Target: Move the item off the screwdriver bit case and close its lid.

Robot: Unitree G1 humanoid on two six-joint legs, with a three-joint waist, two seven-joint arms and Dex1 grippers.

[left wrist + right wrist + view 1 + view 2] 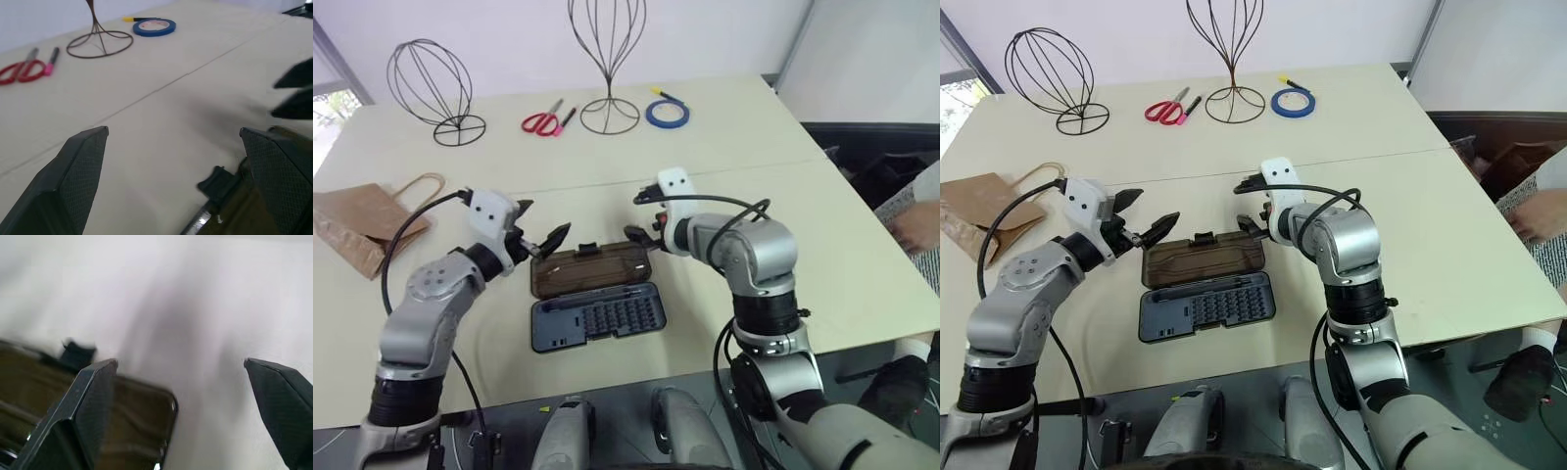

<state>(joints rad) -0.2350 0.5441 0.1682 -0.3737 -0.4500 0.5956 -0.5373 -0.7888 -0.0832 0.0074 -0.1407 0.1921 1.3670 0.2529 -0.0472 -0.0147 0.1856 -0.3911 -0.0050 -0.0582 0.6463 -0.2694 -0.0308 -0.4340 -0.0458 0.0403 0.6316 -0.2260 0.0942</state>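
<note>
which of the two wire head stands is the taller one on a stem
The wire stand beside the red scissors and blue tape roll; it rises on a stem, while the other wire stand, toward the left, sits low.

The screwdriver bit case point(597, 313) lies open mid-worktop point(724, 147), its lid point(592, 270) flat and nothing resting on it. The left claw point(540, 227) and right claw point(639, 216), both spread wide, flank the lid's far corners, bare surface between them. The paper bag point(357, 225) lies well off at the left edge; two wire stands point(609, 59), scissors point(542, 121) and tape point(667, 114) line the far side.
</note>
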